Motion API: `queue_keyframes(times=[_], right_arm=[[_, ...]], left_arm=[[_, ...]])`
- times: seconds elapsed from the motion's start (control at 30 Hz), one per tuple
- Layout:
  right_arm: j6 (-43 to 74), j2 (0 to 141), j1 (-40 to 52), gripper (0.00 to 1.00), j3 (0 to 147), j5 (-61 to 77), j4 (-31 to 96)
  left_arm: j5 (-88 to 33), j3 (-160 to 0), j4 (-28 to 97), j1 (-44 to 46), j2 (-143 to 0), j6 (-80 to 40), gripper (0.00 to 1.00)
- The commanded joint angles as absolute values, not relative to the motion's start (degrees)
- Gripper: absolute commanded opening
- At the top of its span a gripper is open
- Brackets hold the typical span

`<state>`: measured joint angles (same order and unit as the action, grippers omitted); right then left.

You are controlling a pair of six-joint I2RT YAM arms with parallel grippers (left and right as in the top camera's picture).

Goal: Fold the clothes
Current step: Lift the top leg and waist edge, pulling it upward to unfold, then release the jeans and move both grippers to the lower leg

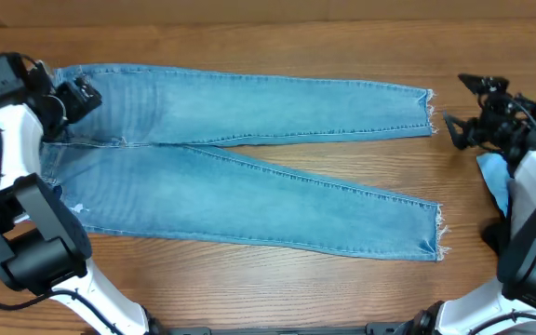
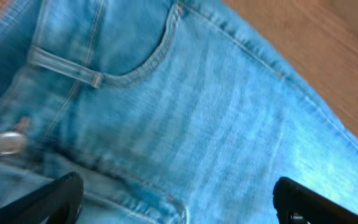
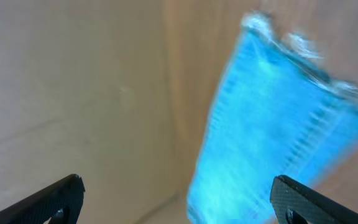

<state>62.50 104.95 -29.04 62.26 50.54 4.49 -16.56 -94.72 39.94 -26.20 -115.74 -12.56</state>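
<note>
Overhead, jeans (image 1: 249, 158) are lying flat along the wooden counter (image 1: 249, 298), with the waist at the left and the frayed legs running to the right. The left arm is arching up from the near edge. Its end effector (image 1: 80, 96) is hanging over the waist, fingers spread wide above the button (image 2: 8, 143). The right arm is bending inward, its end effector (image 1: 454, 130) pointing at the upper leg's hem (image 1: 428, 112) from just beside it, fingers apart and gripping nothing.
</note>
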Motion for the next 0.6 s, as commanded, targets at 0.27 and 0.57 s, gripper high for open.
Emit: queue_keyframes(times=[0.27,0.57], right_arm=[[34.94,97.49,-26.94,1.0,62.76,55.29,21.5],[32.58,75.37,-26.96,1.0,62.76,45.54,35.57]], left_arm=[[-14.61,-103.68,56.45,-27.09,-104.86,-0.14,0.91],[-7.27,-104.12,66.87,-27.09,-88.82,-4.16,1.0]])
